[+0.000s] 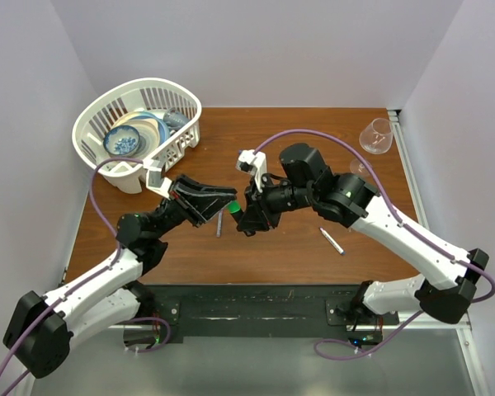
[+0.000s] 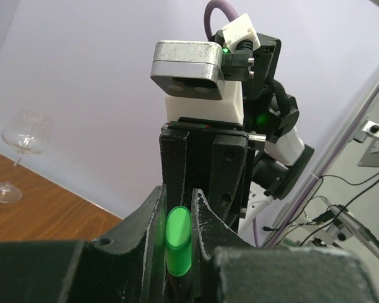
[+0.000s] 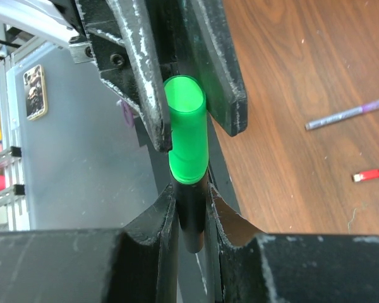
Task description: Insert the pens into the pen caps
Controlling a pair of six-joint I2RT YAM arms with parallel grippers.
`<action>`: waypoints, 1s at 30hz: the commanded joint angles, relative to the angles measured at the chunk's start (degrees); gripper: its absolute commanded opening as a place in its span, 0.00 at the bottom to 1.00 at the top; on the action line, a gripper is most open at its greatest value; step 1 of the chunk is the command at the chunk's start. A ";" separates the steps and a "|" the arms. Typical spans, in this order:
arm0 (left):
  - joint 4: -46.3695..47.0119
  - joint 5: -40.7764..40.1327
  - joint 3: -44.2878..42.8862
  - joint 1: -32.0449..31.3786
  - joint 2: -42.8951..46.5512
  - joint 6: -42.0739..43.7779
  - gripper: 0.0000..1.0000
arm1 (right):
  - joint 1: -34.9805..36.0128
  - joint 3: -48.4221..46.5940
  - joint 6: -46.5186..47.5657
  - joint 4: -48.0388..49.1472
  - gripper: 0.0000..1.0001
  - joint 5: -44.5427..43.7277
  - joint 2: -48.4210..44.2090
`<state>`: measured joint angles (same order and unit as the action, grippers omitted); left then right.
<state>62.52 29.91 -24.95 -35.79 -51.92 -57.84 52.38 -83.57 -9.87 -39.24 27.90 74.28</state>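
Note:
Both grippers meet above the middle of the table. My right gripper point(image 3: 191, 211) is shut on the stubby black marker point(image 3: 191, 221). The green cap point(image 3: 186, 136) sits on the marker's end. My left gripper point(image 2: 177, 211) is shut on that green cap point(image 2: 177, 243), seen end-on between its fingers. From above, the green cap point(image 1: 233, 211) shows between the left gripper point(image 1: 225, 205) and the right gripper point(image 1: 249, 216). A thin grey pen point(image 1: 219, 223) lies under them, and another grey pen point(image 1: 332, 241) lies to the right. A purple-grey pen point(image 3: 347, 114) and a red cap point(image 3: 370, 175) lie on the table.
A white basket point(image 1: 186, 103) holding bowls stands at the back left. A wine glass point(image 1: 376, 136) stands at the back right and also shows in the left wrist view point(image 2: 22, 142). The wooden table point(image 1: 297, 256) is walled in on three sides.

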 commanded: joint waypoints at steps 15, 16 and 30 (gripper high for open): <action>-8.79 31.44 0.17 -7.45 -5.56 -3.43 0.00 | -8.61 -12.67 6.61 33.35 0.00 -0.31 2.45; -13.34 31.78 -0.97 -7.71 -5.73 -1.33 0.00 | -8.78 -12.93 7.40 32.92 0.00 0.39 2.45; -40.16 28.90 -9.23 -10.00 -7.68 13.79 0.00 | -8.87 -16.64 16.02 28.16 0.00 0.93 2.98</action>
<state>51.11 31.48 -37.39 -38.74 -56.34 -47.94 46.37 -92.71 3.14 -46.57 36.49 77.58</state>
